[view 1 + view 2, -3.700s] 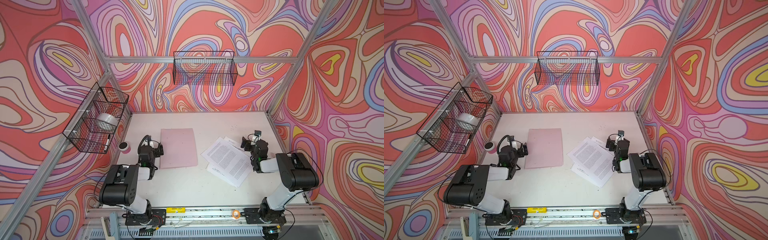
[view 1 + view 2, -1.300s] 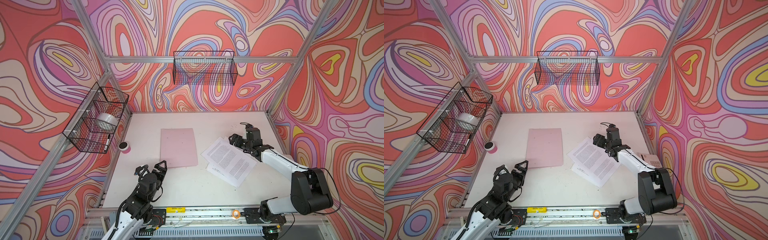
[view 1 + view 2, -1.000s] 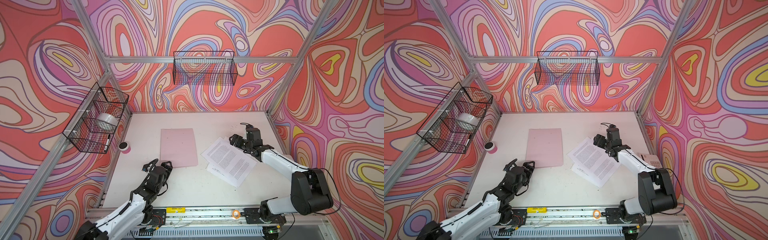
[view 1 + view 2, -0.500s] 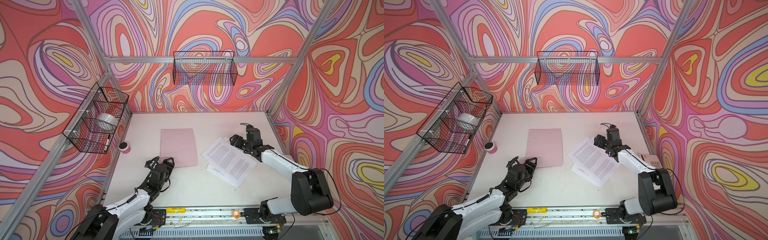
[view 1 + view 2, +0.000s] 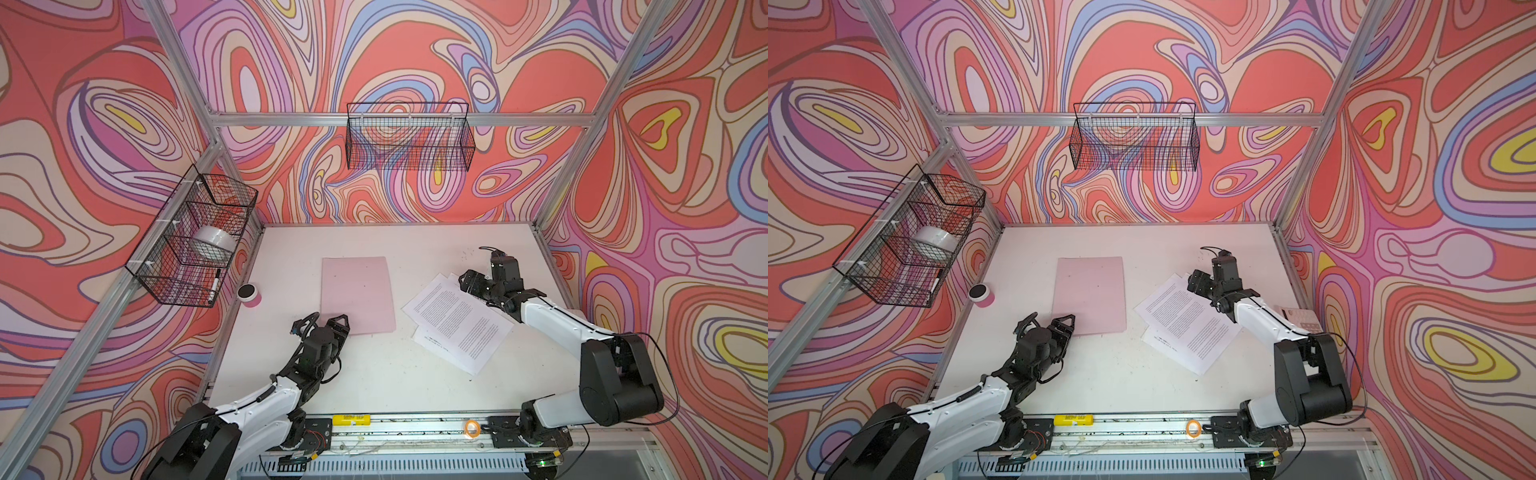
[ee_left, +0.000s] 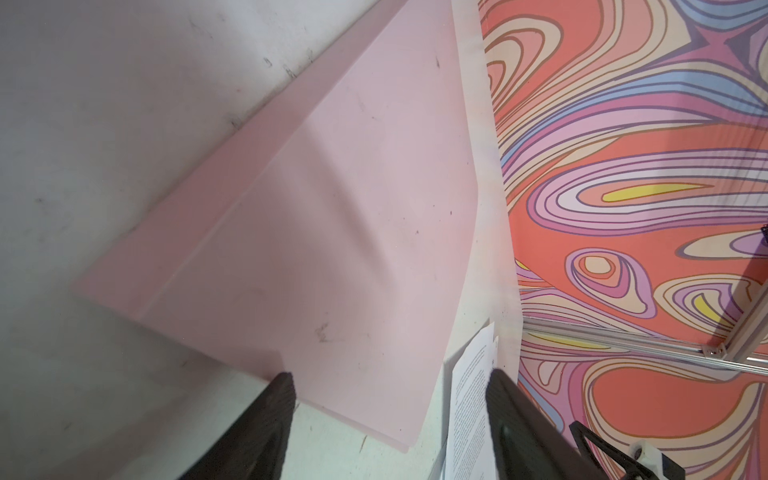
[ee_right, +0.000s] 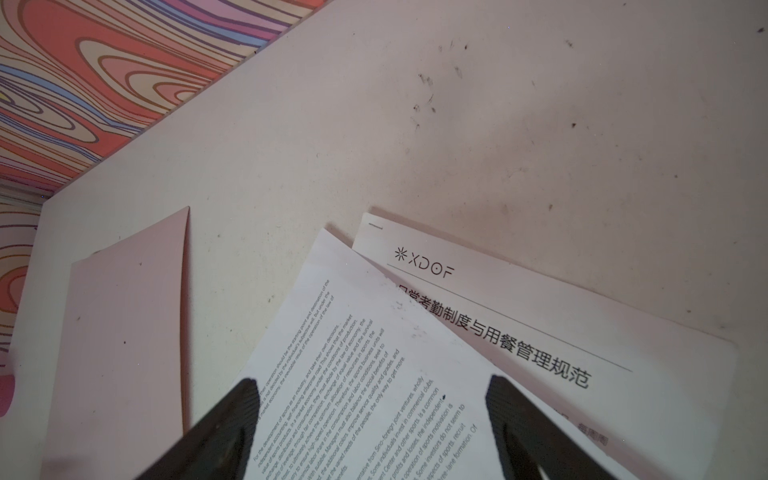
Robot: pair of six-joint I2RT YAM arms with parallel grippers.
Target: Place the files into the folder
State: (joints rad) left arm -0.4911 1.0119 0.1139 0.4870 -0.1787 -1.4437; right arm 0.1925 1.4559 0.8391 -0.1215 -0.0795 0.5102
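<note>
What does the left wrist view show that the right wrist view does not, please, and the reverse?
Only the left wrist view shows the long crease along the flat pale pink rectangular folder, the open left gripper at the folder's edge, and an aluminium frame bar. Only the right wrist view shows the white logo-headed sheet and the open right gripper over the white printed paper sheets. Both show the folder, those sheets, the white table and the patterned wall.

Black-lidded pink jar (image 5: pixel 248 296) near side wire basket (image 5: pixel 178 291) holding tape roll (image 5: pixel 214 246), marker (image 5: pixel 215 284).
</note>
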